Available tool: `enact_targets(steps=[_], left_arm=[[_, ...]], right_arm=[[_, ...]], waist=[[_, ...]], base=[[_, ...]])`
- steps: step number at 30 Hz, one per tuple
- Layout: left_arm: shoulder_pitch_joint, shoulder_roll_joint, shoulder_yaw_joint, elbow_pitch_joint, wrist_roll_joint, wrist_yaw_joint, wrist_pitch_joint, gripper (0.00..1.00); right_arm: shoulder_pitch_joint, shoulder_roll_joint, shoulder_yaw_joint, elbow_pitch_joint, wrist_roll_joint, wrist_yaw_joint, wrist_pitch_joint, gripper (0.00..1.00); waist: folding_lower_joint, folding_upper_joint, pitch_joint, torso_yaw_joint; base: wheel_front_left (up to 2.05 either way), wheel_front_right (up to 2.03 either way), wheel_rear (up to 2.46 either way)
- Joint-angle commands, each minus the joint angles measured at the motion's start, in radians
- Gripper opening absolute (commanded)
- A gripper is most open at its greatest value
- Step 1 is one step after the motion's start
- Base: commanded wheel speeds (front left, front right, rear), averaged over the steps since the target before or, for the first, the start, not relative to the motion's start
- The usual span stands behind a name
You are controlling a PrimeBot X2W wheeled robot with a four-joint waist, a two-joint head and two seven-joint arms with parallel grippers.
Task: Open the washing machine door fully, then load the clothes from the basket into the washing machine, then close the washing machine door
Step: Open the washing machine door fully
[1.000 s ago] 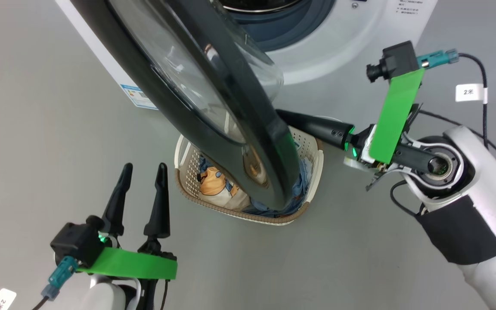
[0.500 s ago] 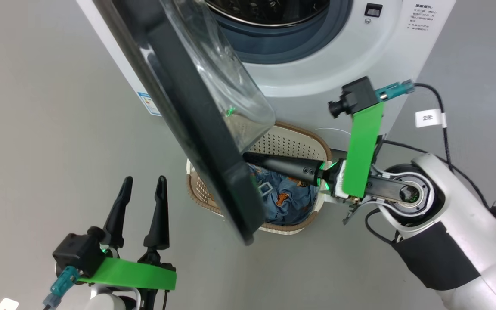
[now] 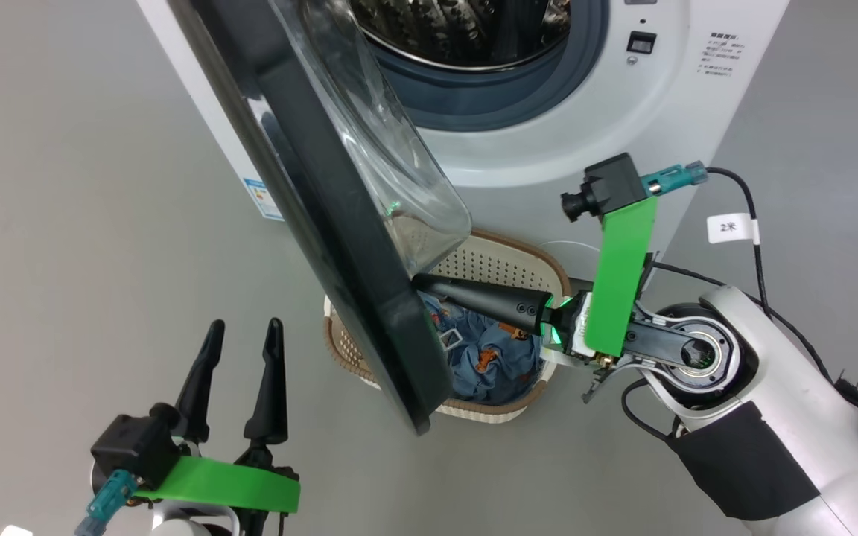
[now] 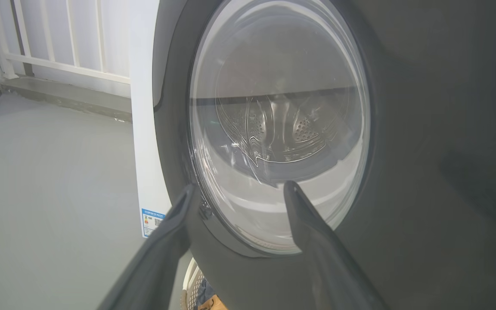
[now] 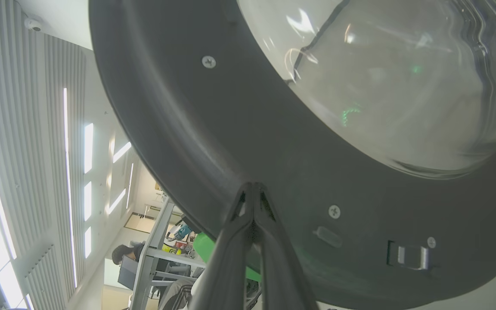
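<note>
The washing machine [image 3: 585, 126] stands at the top of the head view with its steel drum [image 3: 459, 30] exposed. The washing machine door [image 3: 339, 246] hangs partly open, seen nearly edge-on, its glass bowl facing the machine. My right gripper [image 3: 420, 281] is shut, its tip pressed against the door's inner black ring [image 5: 274, 142], above the basket [image 3: 503, 260]. Light blue clothes [image 3: 488, 357] lie in the basket, partly hidden behind the door. My left gripper [image 3: 244, 327] is open at the lower left, empty, facing the door's outer glass [image 4: 278, 129].
Grey floor surrounds the machine. A blue label [image 3: 263, 199] sits on the machine's left side. The door latch [image 5: 409, 256] shows on the inner ring. A white railing [image 4: 58, 43] stands far back. A person [image 5: 123, 254] sits at a desk in the distance.
The door has swung wider, uncovering more of the basket and clothes. My shut right gripper has followed it to the left. The head camera has shifted; the left gripper stays open.
</note>
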State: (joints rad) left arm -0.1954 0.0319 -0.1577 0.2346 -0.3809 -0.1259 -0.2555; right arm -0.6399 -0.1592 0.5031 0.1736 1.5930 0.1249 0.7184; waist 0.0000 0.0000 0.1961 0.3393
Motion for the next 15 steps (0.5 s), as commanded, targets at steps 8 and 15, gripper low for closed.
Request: enact_targets(steps=[8, 15], left_arm=[[0.006, 0.018, 0.049, 0.014, 0.039, -0.004, -0.006, 1.0], [0.017, 0.018, 0.069, 0.023, 0.061, -0.005, -0.006, 1.0]], right_arm=[[0.072, -0.015, -0.047, -0.03, -0.038, 0.006, -0.078, 0.75], [0.114, -0.044, -0.067, -0.026, -0.048, 0.006, -0.14, 1.0]], waist=[[0.0, 0.0, -0.048, -0.05], [0.0, 0.0, -0.078, -0.101]], base=[[0.0, 0.0, 0.0], [0.0, 0.0, 0.0]])
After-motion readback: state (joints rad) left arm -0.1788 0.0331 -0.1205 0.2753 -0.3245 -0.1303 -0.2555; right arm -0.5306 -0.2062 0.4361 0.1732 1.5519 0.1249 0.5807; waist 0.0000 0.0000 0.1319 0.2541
